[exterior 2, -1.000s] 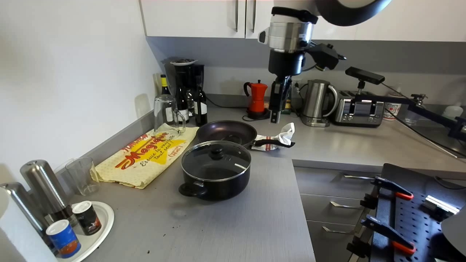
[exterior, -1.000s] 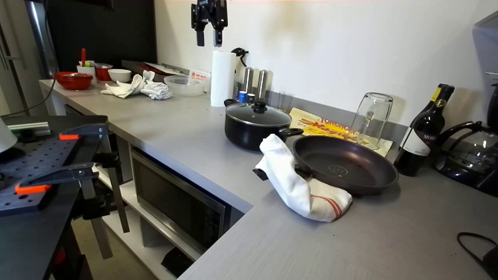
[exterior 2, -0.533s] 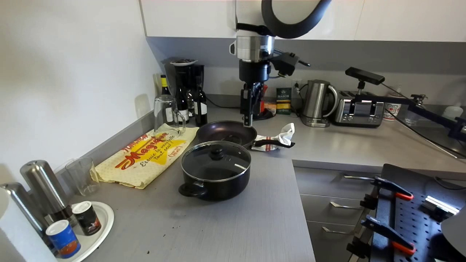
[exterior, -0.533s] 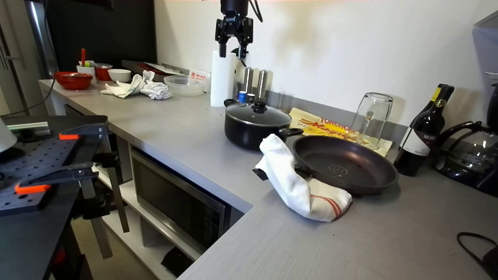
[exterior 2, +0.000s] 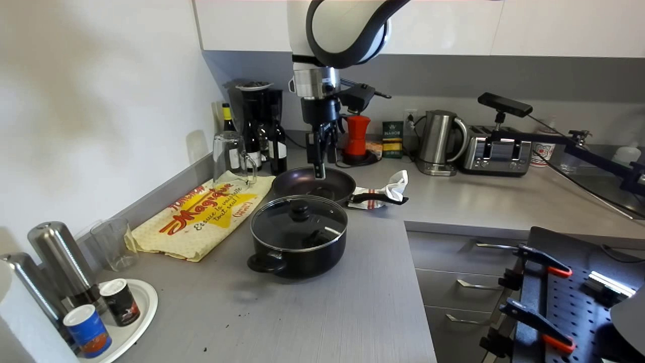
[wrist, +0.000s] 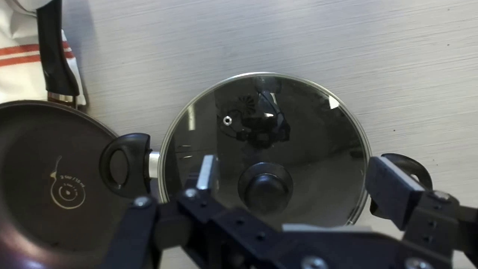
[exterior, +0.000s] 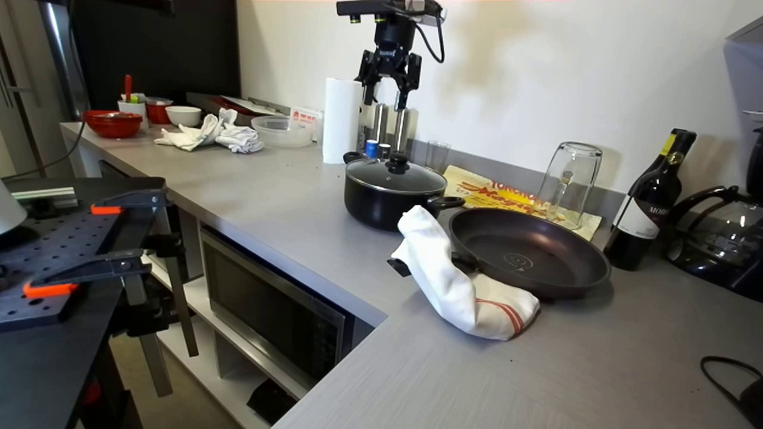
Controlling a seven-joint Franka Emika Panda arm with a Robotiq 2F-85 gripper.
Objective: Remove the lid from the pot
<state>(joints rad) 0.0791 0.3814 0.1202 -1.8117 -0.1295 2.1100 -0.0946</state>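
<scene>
Probably at approach step, with gripper (exterior: 384, 105) above the pot (exterior 2: 312, 264), spread and empty, and lid (exterior 2: 297, 228) seated on the pot. Next, likely: centre over knob (wrist: 265, 188), lower, close, lift.

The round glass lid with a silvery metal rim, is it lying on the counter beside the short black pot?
No, in an exterior view the lid rests on top of the pot, covering it.

A black frying pan (exterior: 530, 250) sits on the counter (exterior: 280, 190), and a white towel (exterior: 438, 277) with red stripes is by its handle (exterior 2: 380, 198). A glass mug (exterior: 569, 185) stands on a yellow cloth (exterior 2: 201, 217). A shiny kettle (exterior 2: 437, 143) stands beside a toaster (exterior 2: 496, 160).
</scene>
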